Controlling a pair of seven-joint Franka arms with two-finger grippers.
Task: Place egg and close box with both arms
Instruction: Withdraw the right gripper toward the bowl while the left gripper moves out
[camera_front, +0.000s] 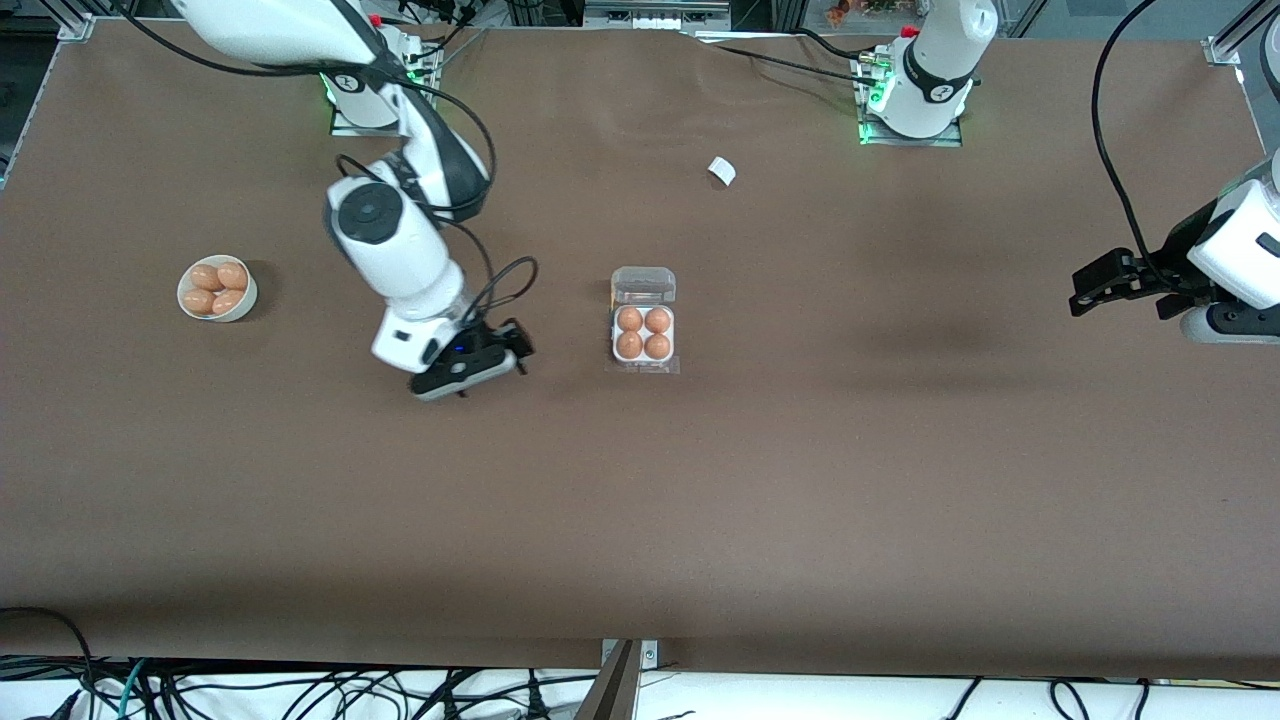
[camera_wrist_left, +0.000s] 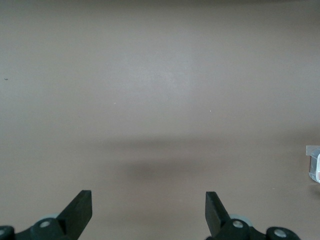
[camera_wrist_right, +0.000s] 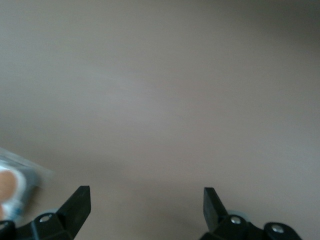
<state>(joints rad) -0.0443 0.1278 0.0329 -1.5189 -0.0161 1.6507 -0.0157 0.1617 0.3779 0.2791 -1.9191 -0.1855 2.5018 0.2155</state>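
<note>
With all four cells filled, the box (camera_front: 643, 322) sits mid-counter (camera_front: 800, 480), lid back for closing, open room all round. Right gripper (camera_front: 490, 362) hovers beside it; left gripper (camera_front: 1105, 285) waits well apart. Both wrist views show wide, empty grippers (camera_wrist_left: 148, 210) (camera_wrist_right: 146, 207) over bare counter.
</note>
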